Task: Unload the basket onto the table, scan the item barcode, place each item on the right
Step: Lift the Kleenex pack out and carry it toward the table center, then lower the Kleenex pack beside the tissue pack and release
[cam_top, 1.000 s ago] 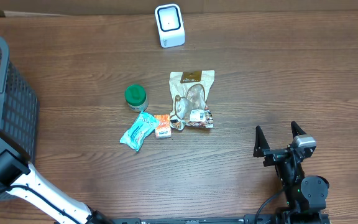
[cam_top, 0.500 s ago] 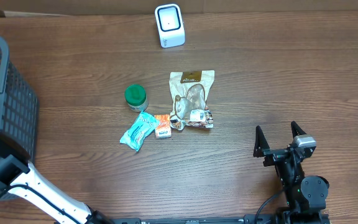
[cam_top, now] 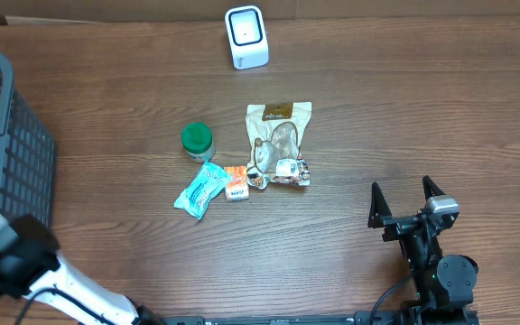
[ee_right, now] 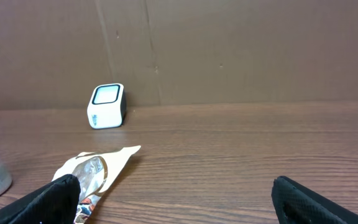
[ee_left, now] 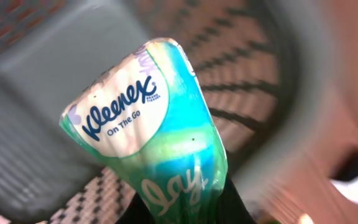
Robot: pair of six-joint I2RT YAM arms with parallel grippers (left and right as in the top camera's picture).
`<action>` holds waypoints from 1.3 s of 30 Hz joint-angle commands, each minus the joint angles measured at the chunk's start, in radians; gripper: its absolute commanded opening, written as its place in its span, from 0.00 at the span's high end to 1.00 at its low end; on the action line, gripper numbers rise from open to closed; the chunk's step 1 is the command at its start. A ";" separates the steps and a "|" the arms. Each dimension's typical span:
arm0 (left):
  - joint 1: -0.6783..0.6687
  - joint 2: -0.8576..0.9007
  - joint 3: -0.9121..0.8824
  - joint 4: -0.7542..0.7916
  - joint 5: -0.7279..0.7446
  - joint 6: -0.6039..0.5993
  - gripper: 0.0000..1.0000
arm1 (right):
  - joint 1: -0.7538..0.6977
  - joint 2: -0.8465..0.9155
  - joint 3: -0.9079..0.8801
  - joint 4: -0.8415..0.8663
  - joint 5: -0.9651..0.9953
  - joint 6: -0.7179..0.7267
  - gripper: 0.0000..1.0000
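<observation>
Tissue pack [ee_left: 148, 124]: glossy, crinkled plastic.

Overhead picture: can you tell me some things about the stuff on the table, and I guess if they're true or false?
1. The white scanner stands at the far edge of the table. True.
2. The green-lidded jar is inside the basket. False: it stands on the table, left of the snack pouch.
3. The right gripper is open and holds nothing. True.
4. The left gripper is holding a soda can. False: the left wrist view shows it shut on a Kleenex tissue pack.
5. The small orange packet lies between the teal pack and the snack pouch. True.
</observation>
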 commanded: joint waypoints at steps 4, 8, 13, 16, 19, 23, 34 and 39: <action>-0.203 -0.212 0.031 -0.028 0.039 0.085 0.96 | -0.003 -0.008 -0.010 0.004 -0.002 0.004 0.00; -0.357 -0.245 0.009 -0.028 0.037 0.162 0.96 | -0.003 -0.008 -0.010 0.004 -0.002 0.004 0.00; -0.556 -0.245 -0.094 -0.028 -0.016 0.155 0.96 | -0.003 -0.008 -0.010 0.004 -0.002 0.004 0.00; -0.659 -0.245 -0.204 -0.028 -0.093 0.117 0.96 | -0.003 -0.008 -0.010 0.004 -0.002 0.004 0.00; -0.750 -0.245 -0.332 -0.015 -0.147 0.110 0.96 | -0.003 -0.008 -0.010 0.004 -0.002 0.004 0.00; -0.853 -0.245 -0.527 0.057 -0.176 0.086 0.96 | -0.003 -0.008 -0.010 0.004 -0.002 0.004 0.00; -0.990 -0.244 -0.943 0.345 -0.169 -0.181 0.96 | -0.003 -0.008 -0.010 0.004 -0.002 0.004 0.00; -0.993 -0.244 -0.985 0.338 -0.169 -0.390 0.96 | -0.003 -0.008 -0.010 0.004 -0.002 0.004 0.00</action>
